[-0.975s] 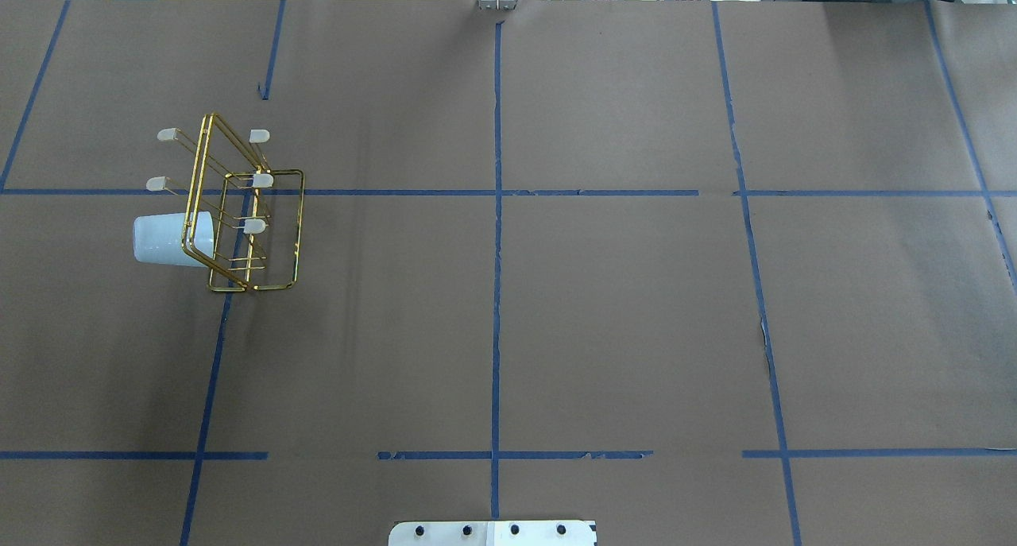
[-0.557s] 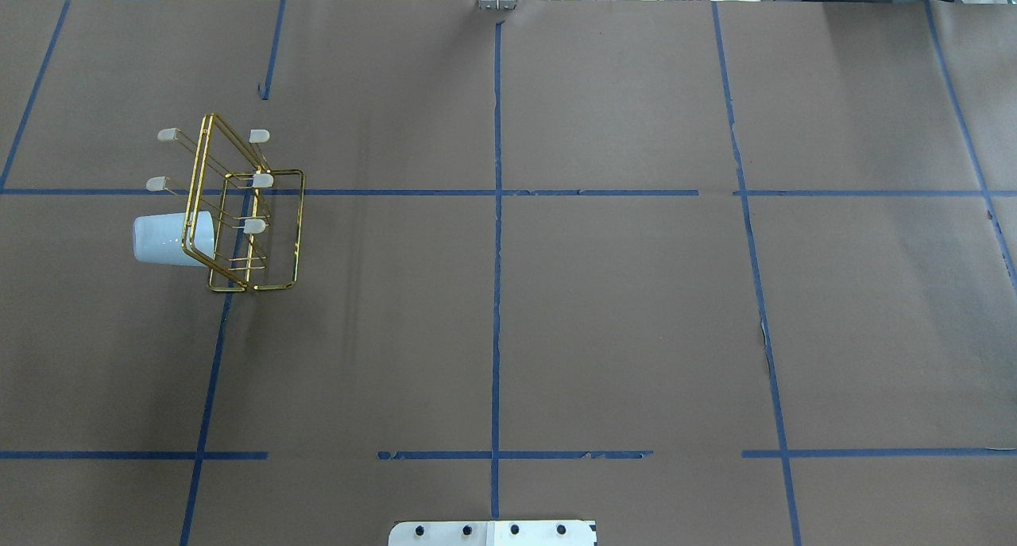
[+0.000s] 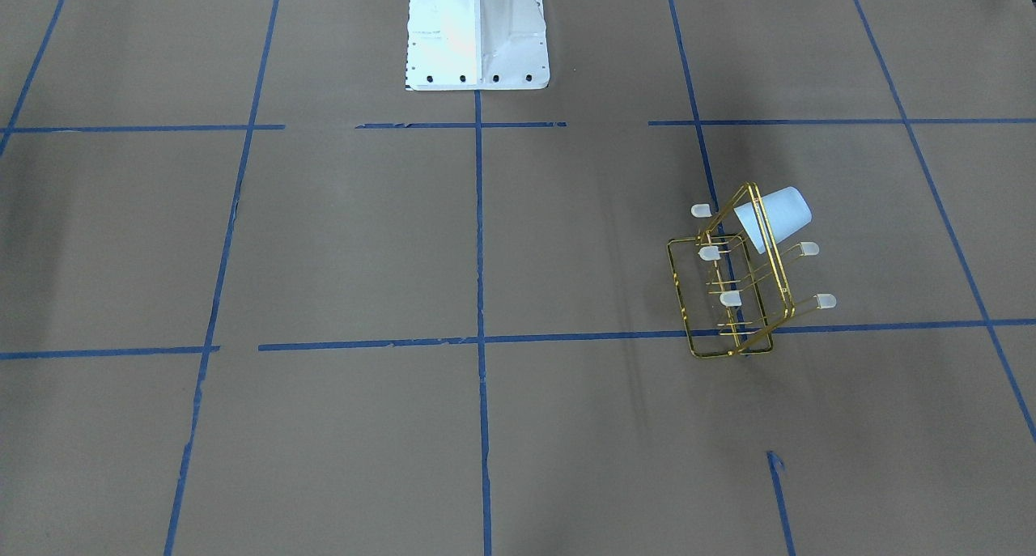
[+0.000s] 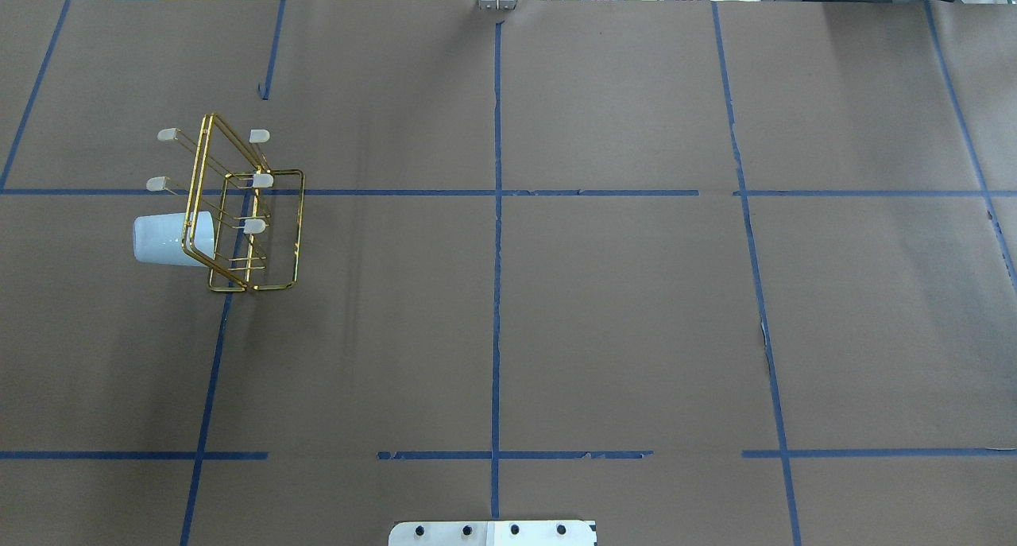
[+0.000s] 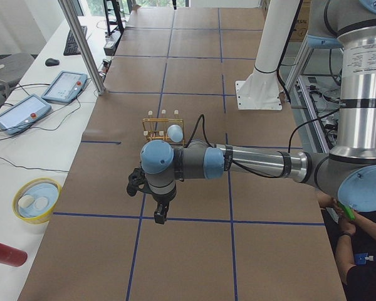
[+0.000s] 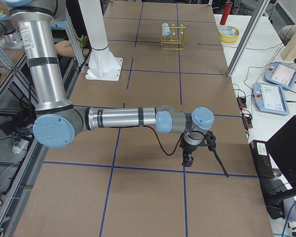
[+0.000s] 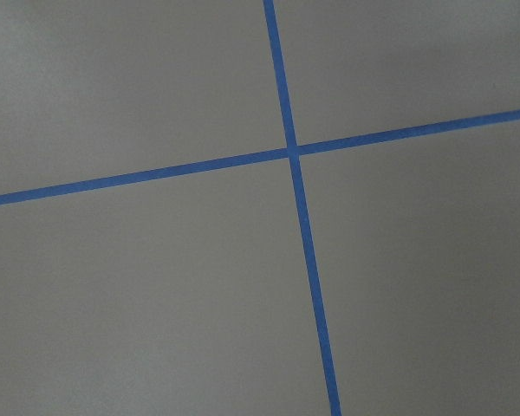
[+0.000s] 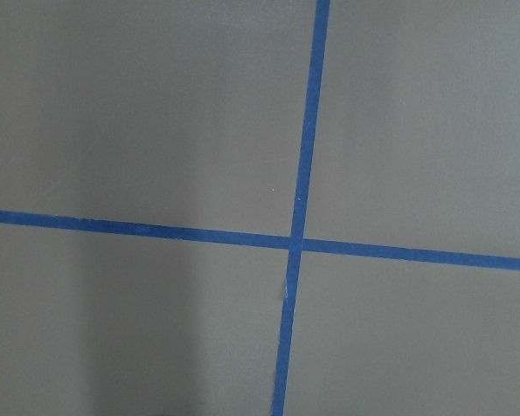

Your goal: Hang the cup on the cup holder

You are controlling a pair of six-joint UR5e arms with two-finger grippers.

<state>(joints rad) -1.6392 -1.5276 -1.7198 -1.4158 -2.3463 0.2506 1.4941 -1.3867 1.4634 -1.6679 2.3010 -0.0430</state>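
The gold wire cup holder [image 4: 254, 226] stands on the left half of the table; it also shows in the front view [image 3: 731, 298]. The pale blue-white cup [image 4: 163, 238] sits tilted on its side over one prong on the rack's outer side, its rim toward the frame, also in the front view [image 3: 777, 210]. Neither gripper is near it. My left gripper [image 5: 158, 213] shows only in the left side view, above the paper. My right gripper [image 6: 187, 159] shows only in the right side view. I cannot tell whether either is open or shut. Both wrist views show only paper and tape.
Brown paper with a blue tape grid covers the table. The white robot base [image 3: 476, 30] stands at mid edge. A yellow bowl [image 5: 36, 199], a red bottle [image 5: 3, 253] and tablets [image 5: 15, 113] lie on the side bench. A person [image 5: 363, 263] sits behind the robot.
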